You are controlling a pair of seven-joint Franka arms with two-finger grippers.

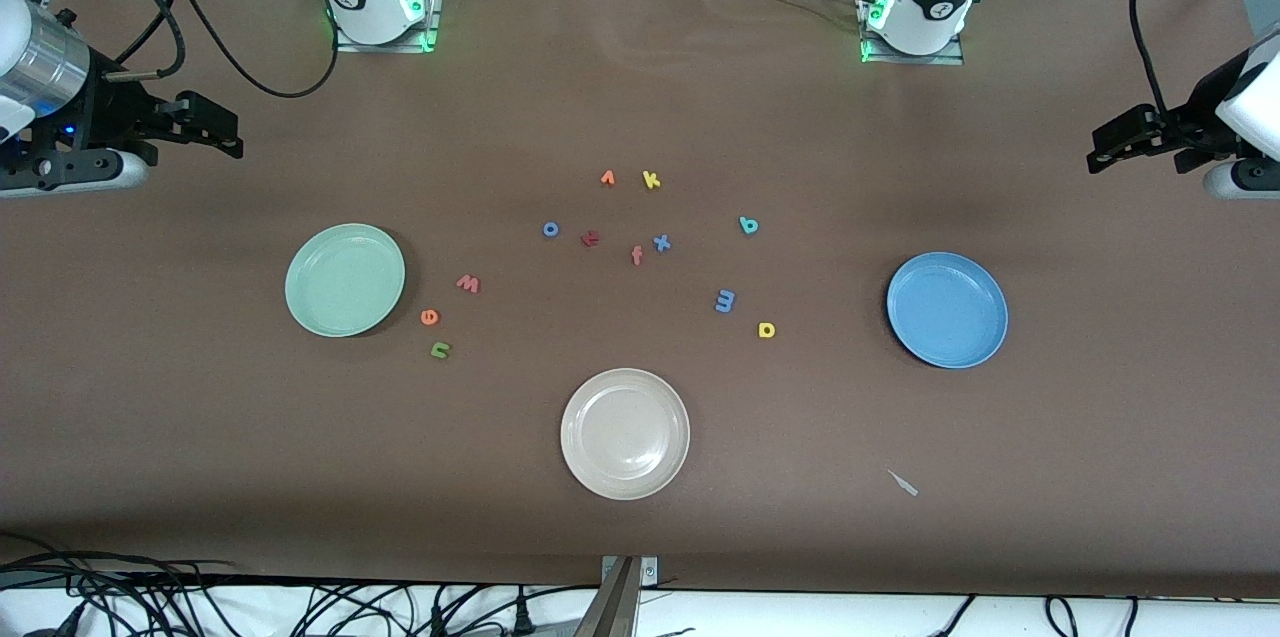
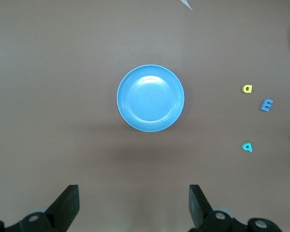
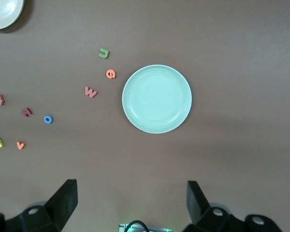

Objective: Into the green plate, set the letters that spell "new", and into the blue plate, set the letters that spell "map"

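Observation:
The green plate (image 1: 345,279) (image 3: 157,99) lies toward the right arm's end, with the pinkish w (image 1: 468,284), orange e (image 1: 429,317) and green n (image 1: 440,349) beside it on the table. The blue plate (image 1: 947,309) (image 2: 150,98) lies toward the left arm's end. Beside it are the blue m (image 1: 725,300), yellow p (image 1: 766,329) and teal letter (image 1: 748,225). Both plates hold nothing. My right gripper (image 1: 205,125) (image 3: 130,200) hangs open and empty, high over its end of the table. My left gripper (image 1: 1125,139) (image 2: 134,203) does the same at its end.
A beige plate (image 1: 625,433) sits nearest the front camera, mid-table. A cluster of other letters lies mid-table: yellow k (image 1: 651,180), orange v (image 1: 607,178), blue o (image 1: 550,229), dark red letter (image 1: 590,238), salmon f (image 1: 636,255), blue x (image 1: 661,242). A pale scrap (image 1: 903,483) lies near the front edge.

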